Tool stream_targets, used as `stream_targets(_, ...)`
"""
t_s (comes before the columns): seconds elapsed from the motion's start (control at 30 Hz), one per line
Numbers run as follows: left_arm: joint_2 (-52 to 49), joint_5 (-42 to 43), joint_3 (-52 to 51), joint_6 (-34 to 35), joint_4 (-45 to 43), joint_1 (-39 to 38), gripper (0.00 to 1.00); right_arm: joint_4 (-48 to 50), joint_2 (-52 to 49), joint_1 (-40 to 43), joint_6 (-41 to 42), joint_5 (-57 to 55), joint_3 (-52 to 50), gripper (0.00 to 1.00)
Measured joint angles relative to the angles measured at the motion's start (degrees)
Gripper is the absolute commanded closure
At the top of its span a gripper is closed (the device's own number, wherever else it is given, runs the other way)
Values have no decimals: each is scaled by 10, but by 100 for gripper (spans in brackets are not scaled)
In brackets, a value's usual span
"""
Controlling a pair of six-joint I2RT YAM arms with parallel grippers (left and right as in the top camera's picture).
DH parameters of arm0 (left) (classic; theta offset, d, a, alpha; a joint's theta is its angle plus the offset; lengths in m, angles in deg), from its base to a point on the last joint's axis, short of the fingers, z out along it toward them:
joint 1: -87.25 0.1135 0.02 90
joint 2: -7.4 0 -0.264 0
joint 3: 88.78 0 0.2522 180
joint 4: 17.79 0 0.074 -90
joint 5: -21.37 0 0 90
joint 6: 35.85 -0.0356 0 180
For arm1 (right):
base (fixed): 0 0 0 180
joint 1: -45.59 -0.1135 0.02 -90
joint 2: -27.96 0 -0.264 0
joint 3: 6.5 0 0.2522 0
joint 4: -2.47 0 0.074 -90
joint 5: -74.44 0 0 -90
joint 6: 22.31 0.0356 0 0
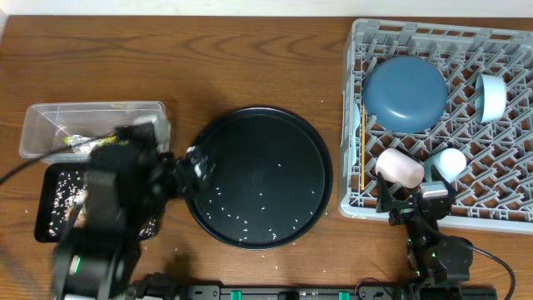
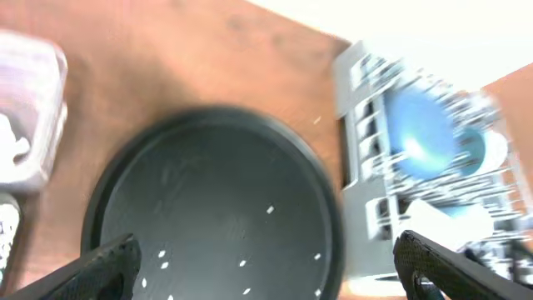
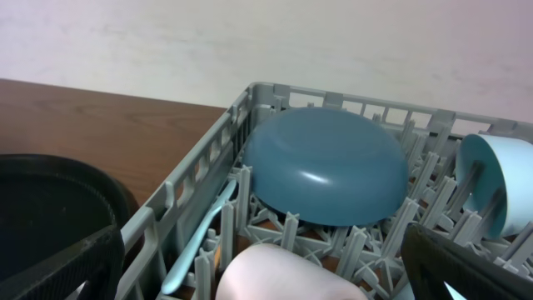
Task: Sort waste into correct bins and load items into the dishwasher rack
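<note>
At the round tray's left rim: the left gripper (image 1: 196,169) is held high beside the edge of the round tray (image 1: 275,142), fingers spread wide, nothing clasped between them.
At the rack's near edge: the right gripper (image 1: 414,200) is held just in front of the pink cup (image 1: 398,167), fingers parted and empty; no contact with the cup can be made out.
Rack (image 1: 500,210): the blue bowl (image 1: 404,90), light-blue cup (image 1: 491,96), pink cup and white bowl (image 1: 451,160) are seen set among the pegs; a chopstick (image 1: 364,154) lies along the left wall, with a pale plastic utensil (image 3: 196,242) beside it.
Clear tub (image 1: 50,117): a wrapper (image 1: 79,140) and other scraps are seen inside; more cannot be told.
Shallow black tray (image 1: 42,229): white specks are scattered over its floor.
Waste left: rice grains (image 1: 241,218) are strewn across the near half of the round tray, a few on the table (image 1: 208,50) close by.
Step in hand: the dishes are judged loaded, and clearing the rice is judged to be the work at hand.
Next move: the grains look too small to be pinched singly, so the round tray's rim would likely have to be clamped, raised and tipped over the shallow black tray. A firm hold and a slow tilt are called for, so that nothing is spilled on the table.
</note>
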Motion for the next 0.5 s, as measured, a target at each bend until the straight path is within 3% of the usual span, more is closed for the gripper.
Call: stream_targets(0.5, 326, 0, 0, 0, 22, 0, 2, 0, 0, 0, 0, 0, 0, 1)
